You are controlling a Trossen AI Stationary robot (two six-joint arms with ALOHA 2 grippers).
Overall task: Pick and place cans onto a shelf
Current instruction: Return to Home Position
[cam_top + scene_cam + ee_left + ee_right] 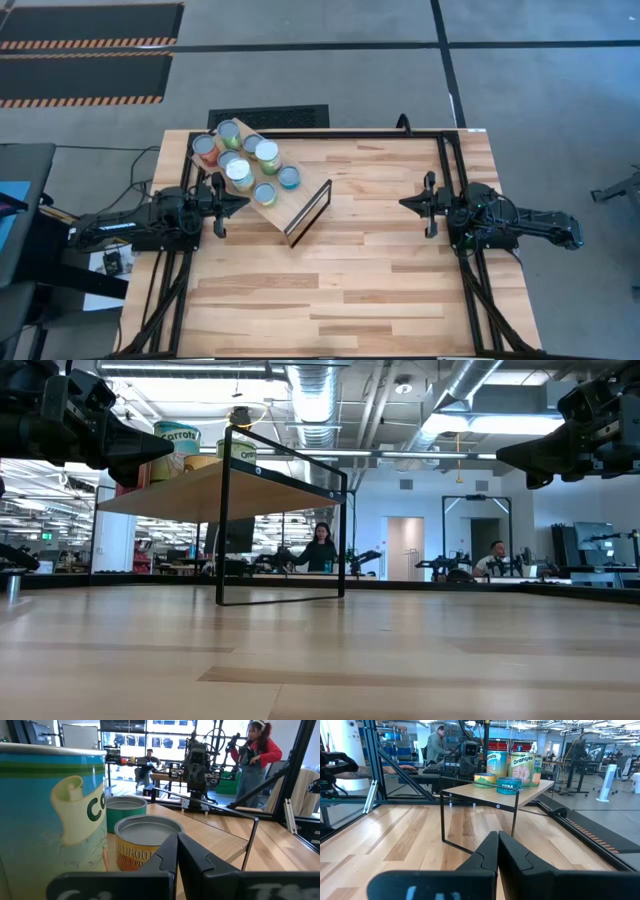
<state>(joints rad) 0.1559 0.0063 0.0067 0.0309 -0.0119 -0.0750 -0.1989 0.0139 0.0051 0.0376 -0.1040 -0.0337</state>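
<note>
Roughly eight cans (238, 172) on the shelf (290, 204) (rear ones half-hidden); left fingers (166, 857) and right fingers (487, 852) together

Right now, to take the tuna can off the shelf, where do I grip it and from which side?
Probably across the low round side wall of the tuna can, coming level from where the right gripper waits. It stands upright at the end of the shelf facing that arm, taller cans behind, so that side looks open. The gripper is shut; open first.
</note>
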